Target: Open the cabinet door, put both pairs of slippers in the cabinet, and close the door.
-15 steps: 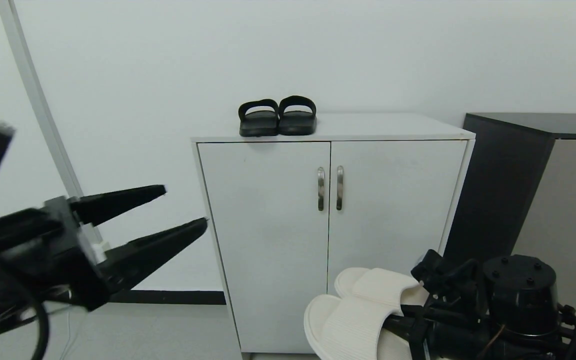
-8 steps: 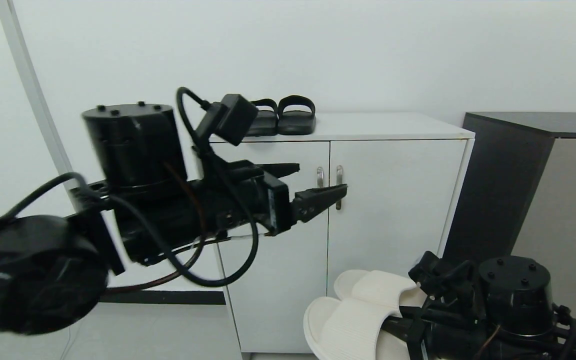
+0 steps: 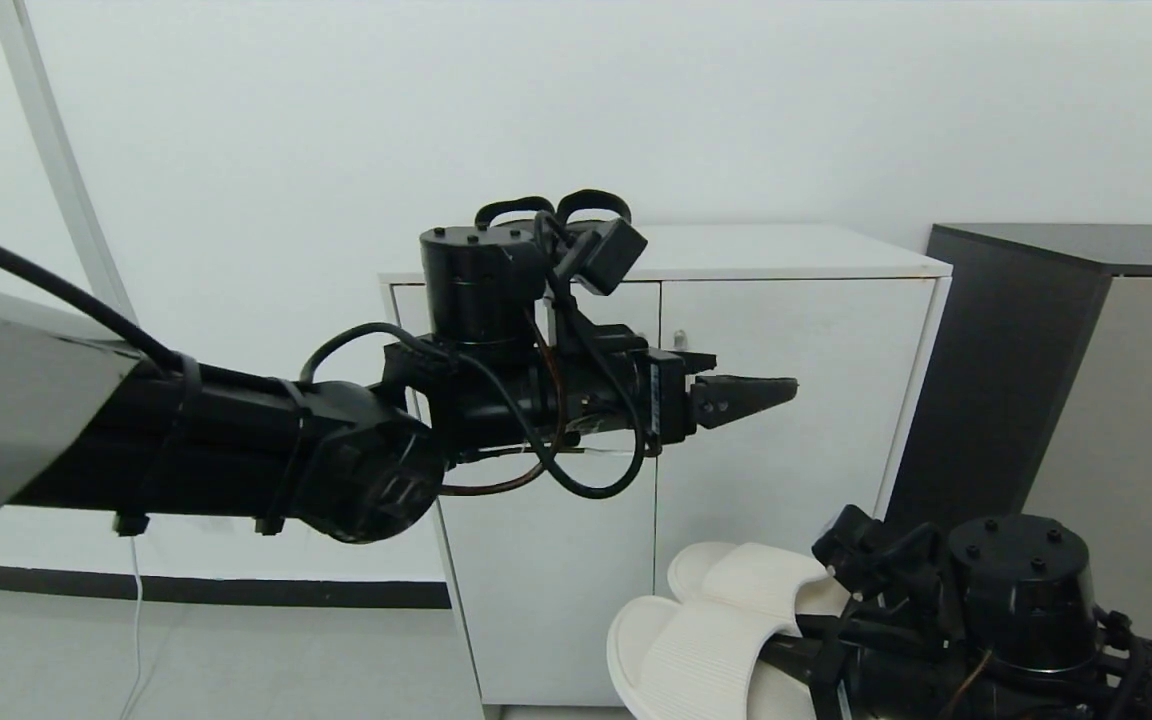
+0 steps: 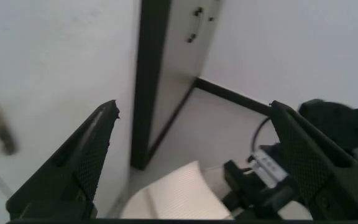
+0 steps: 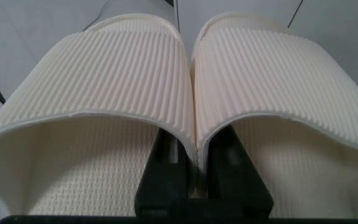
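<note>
Cabinet (image 3: pixel 786 450) shut, white wall (image 3: pixel 286 120) behind; right tool (image 5: pixel 196 186) clamps white slippers (image 3: pixel 726 620).

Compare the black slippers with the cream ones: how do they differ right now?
The black slippers sit free on top of the cabinet. The cream slippers are clamped in the right gripper, low in front of the right door. The black pair has narrow arched straps, the cream pair wide ribbed ones. Both are open slides, paired side by side, and neither is in the cabinet yet.
</note>
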Tool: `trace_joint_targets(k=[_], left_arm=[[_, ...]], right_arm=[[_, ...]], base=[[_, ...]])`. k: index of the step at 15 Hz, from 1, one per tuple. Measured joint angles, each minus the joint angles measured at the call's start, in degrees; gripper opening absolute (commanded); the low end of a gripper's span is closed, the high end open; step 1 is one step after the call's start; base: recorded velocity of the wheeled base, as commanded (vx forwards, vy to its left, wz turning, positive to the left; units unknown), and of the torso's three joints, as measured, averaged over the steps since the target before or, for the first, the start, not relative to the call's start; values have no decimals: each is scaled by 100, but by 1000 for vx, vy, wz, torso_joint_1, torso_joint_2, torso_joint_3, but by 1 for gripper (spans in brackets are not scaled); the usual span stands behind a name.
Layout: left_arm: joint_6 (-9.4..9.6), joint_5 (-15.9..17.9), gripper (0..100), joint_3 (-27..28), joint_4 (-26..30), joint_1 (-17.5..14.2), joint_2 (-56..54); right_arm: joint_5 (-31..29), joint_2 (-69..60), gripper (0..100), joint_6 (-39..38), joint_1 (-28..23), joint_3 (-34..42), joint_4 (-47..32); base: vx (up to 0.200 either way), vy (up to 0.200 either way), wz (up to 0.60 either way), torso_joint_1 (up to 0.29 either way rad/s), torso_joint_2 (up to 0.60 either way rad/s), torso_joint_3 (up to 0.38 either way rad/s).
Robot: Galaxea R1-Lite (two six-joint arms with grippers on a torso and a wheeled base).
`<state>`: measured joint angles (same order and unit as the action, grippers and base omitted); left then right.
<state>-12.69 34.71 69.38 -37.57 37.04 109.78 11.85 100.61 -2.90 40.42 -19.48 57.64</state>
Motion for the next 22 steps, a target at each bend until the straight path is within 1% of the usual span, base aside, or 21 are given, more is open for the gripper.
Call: trace_joint_targets(k=[2, 3, 4, 6, 9, 10, 11, 13, 18, 19, 22], left_arm=[[-184, 243, 100, 261, 130, -137, 221], [-222, 356, 100, 400, 255, -217, 332], [-230, 399, 100, 529, 352, -297, 439], [-233, 388, 100, 686, 394, -446, 612], [-233, 71, 100, 794, 411, -517, 819], [-230, -33, 100, 846, 467, -523, 869], [-233, -171, 100, 918, 638, -527, 907], [-222, -441, 100, 1158, 870, -532, 994], [-200, -1037, 100, 1742, 1196, -518, 1298], [-197, -1095, 100, 1852, 1281, -514, 1368], [-193, -1112, 100, 2164, 1502, -496, 1547]], right_arm=[[7, 33, 0, 0, 0, -11, 0], [7, 40, 0, 1, 0, -11, 2], [7, 46, 0, 1, -5, -11, 0], [7, 52, 0, 0, 0, -11, 2], [16, 61, 0, 1, -13, -22, 0], [13, 66, 0, 0, -16, -22, 0], [16, 72, 0, 1, -16, -22, 0], [16, 82, 0, 1, -18, -22, 0], [13, 93, 0, 0, -27, -22, 0], [11, 99, 0, 0, -29, -20, 0], [9, 118, 0, 0, -29, -20, 0]], base=[[0, 0, 0, 0, 0, 0], [0, 0, 0, 0, 0, 0], [0, 0, 0, 0, 0, 0], [0, 0, 0, 0, 0, 0], [0, 0, 0, 0, 0, 0], [0, 0, 0, 0, 0, 0], [0, 0, 0, 0, 0, 0], [0, 0, 0, 0, 0, 0], [0, 0, 0, 0, 0, 0], [0, 0, 0, 0, 0, 0], [0, 0, 0, 0, 0, 0]])
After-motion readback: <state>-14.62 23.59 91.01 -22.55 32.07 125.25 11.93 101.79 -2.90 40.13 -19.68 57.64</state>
